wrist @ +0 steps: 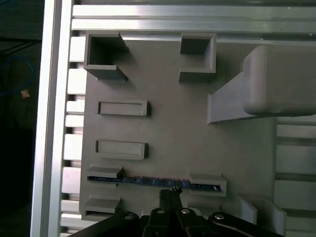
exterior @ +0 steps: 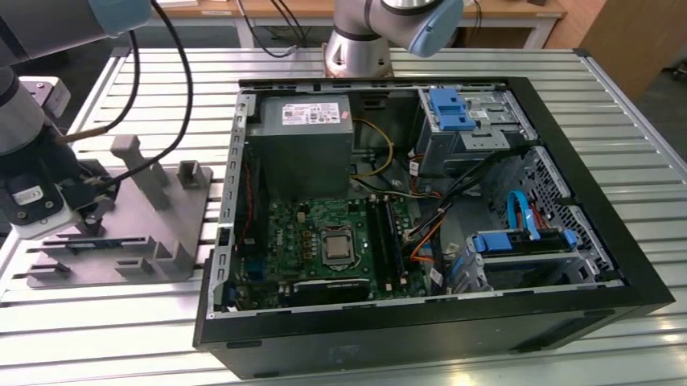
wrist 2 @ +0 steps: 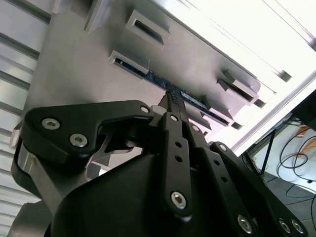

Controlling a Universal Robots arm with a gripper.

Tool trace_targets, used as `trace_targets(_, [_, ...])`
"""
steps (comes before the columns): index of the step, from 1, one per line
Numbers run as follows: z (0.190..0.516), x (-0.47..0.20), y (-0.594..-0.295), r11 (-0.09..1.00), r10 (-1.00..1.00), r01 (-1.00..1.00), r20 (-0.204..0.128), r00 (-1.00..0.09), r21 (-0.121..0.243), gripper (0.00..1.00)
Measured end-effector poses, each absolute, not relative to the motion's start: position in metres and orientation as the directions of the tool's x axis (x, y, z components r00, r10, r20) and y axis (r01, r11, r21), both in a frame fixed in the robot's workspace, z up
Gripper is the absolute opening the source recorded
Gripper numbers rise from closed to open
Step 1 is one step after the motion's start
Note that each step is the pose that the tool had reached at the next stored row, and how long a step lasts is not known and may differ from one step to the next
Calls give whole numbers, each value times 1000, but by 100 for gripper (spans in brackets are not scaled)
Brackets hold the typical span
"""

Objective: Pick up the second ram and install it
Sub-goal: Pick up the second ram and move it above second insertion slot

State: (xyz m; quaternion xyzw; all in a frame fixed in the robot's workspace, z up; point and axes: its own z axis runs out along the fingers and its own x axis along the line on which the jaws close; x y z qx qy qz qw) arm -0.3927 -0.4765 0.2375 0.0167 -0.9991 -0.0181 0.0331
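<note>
black two-finger gripper drawn narrow, tips pinching the stick's middle | thin dark blue-green circuit-board stick, the second ram, stands edge-up between two holders on grey plastic block | step judged: pickup grasp | lift calls for a straight pull clear of holders

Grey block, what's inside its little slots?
The second ram sits in one pair of slots of the grey block; the other slots look empty. Its ends are hidden in the slots, and the gripper covers part of its middle.
</note>
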Motion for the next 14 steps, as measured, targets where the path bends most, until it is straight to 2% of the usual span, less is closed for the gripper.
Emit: trace_targets(14, [238,-393,-476,977,-214,-212,65,-975,37,10])
